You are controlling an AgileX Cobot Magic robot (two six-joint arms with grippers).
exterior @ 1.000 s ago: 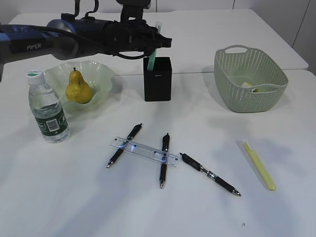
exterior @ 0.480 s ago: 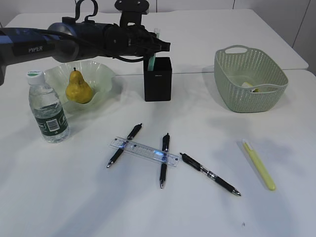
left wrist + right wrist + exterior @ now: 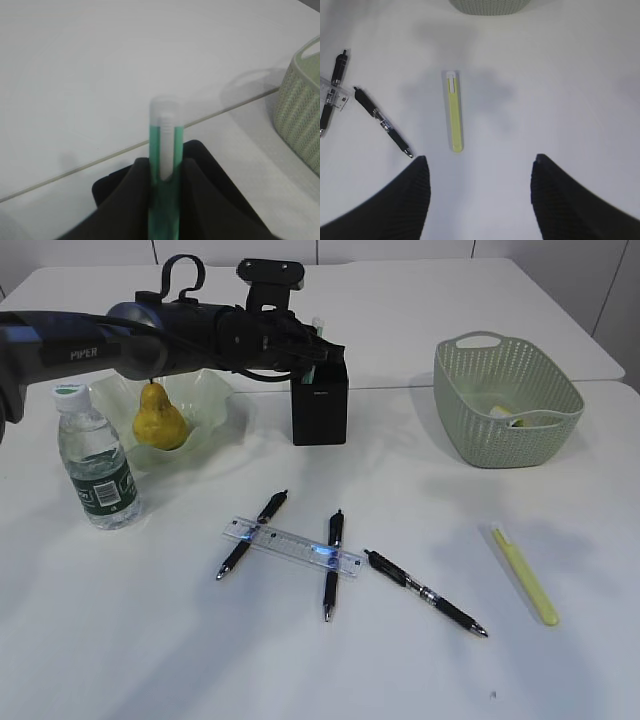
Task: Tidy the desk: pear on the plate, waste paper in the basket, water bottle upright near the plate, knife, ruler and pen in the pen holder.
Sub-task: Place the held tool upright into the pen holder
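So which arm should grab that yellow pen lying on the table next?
The right. Its open gripper hangs high over the table, short of the yellow pen, while the left gripper is occupied, shut on a green pen over the pen holder.

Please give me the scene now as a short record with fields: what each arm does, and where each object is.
left gripper: shut on green knife, over pen holder
right gripper: open, empty, high over table, short of yellow knife
pear: on plate
water bottle: upright beside plate
ruler: lying across two black pens
third black pen: on desk
basket: right side, something pale inside
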